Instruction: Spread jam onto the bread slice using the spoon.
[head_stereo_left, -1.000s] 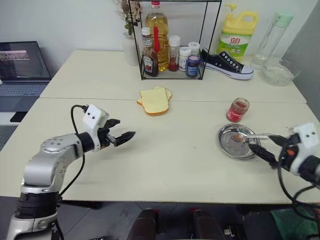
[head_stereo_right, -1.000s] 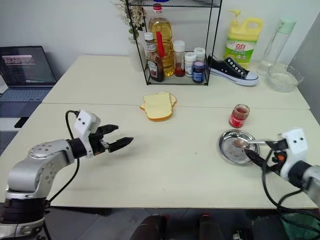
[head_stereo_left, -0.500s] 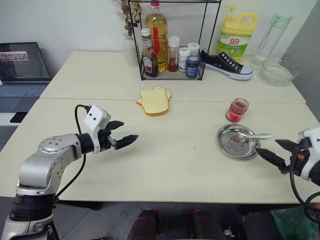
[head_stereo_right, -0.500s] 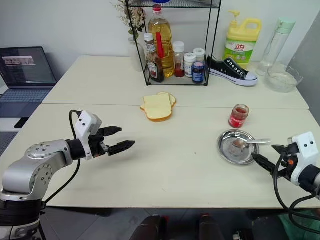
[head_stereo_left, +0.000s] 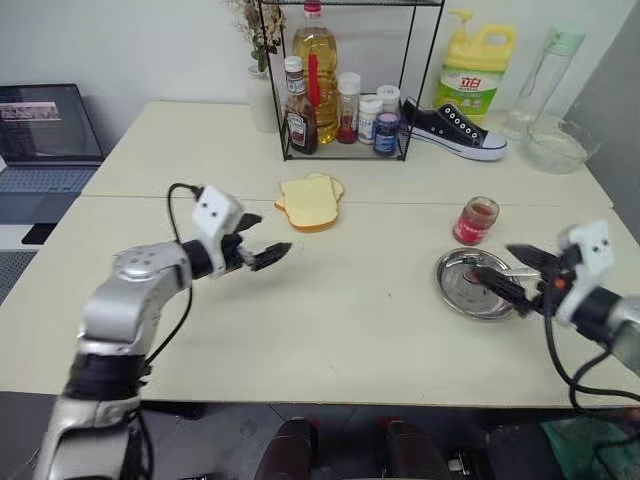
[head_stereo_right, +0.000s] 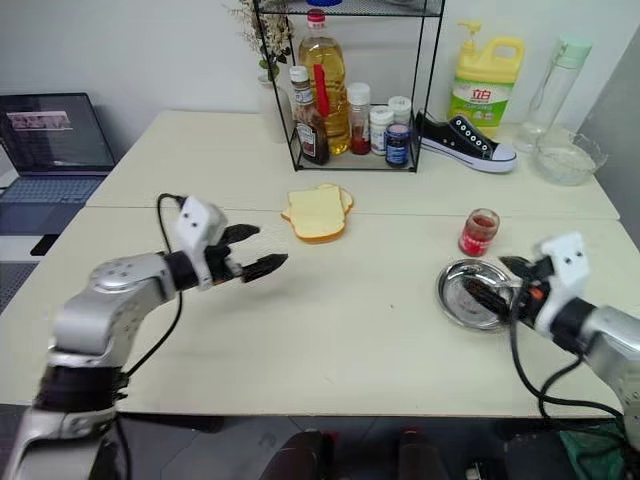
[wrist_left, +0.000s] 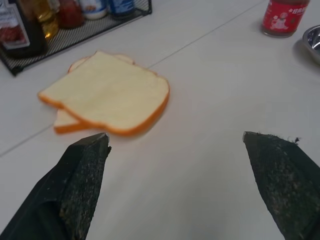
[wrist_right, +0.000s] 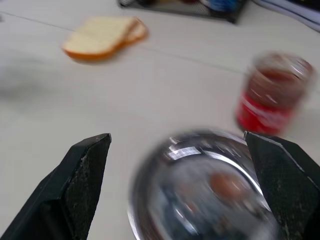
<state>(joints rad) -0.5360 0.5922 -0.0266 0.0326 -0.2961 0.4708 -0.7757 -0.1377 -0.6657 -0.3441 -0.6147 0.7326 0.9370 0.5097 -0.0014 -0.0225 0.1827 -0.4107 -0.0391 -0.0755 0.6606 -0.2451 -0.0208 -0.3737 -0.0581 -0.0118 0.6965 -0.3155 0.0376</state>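
Counting two bread slices (head_stereo_left: 310, 202), stacked.

You have two bread slices (head_stereo_left: 309, 202) stacked at twelve o'clock of the table centre, one jam jar (head_stereo_left: 475, 220) at two o'clock, and one steel dish (head_stereo_left: 476, 283) at three o'clock holding one spoon (head_stereo_left: 497, 272). Count one wire rack (head_stereo_left: 345, 80), one sneaker (head_stereo_left: 455, 128), one detergent jug (head_stereo_left: 473, 72), one laptop (head_stereo_left: 45, 135).

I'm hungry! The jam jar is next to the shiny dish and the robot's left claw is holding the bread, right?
Not quite. The jam jar does sit beside the dish, but the left gripper is open and holds nothing; the left wrist view shows the bread lying on the table beyond its fingers.
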